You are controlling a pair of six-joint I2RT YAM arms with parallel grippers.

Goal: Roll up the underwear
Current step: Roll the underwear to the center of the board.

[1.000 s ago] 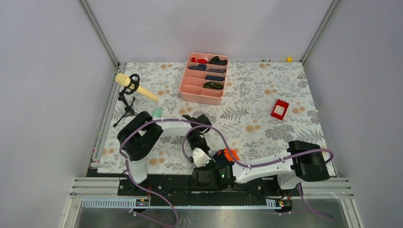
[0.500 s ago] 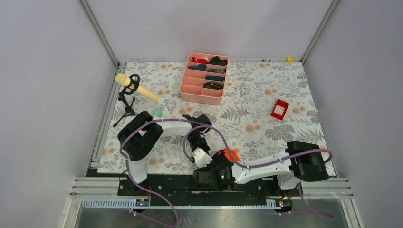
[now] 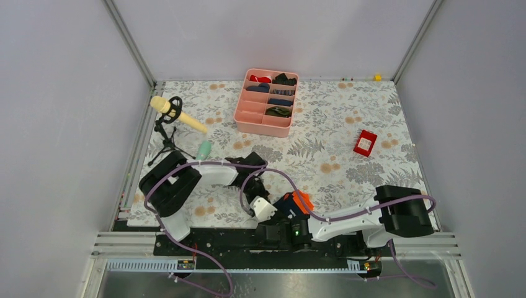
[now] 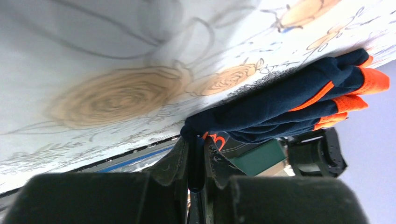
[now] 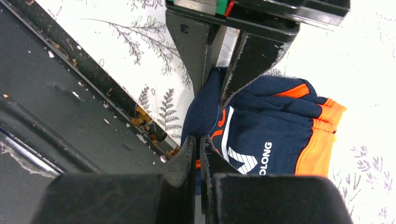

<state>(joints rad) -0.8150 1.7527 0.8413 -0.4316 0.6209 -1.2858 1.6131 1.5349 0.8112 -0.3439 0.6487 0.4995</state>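
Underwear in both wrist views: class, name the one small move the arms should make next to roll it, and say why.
Probably lift the pinched navy edge slightly and carry it over toward the orange waistband. The left gripper and right gripper are both shut on that edge of the underwear, which lies folded, not yet rolled.

Robot lab test cell, plain grey panel walls [image 3: 62, 93], aluminium frame rails [image 3: 124, 243], floral-cloth table [image 3: 347, 124]
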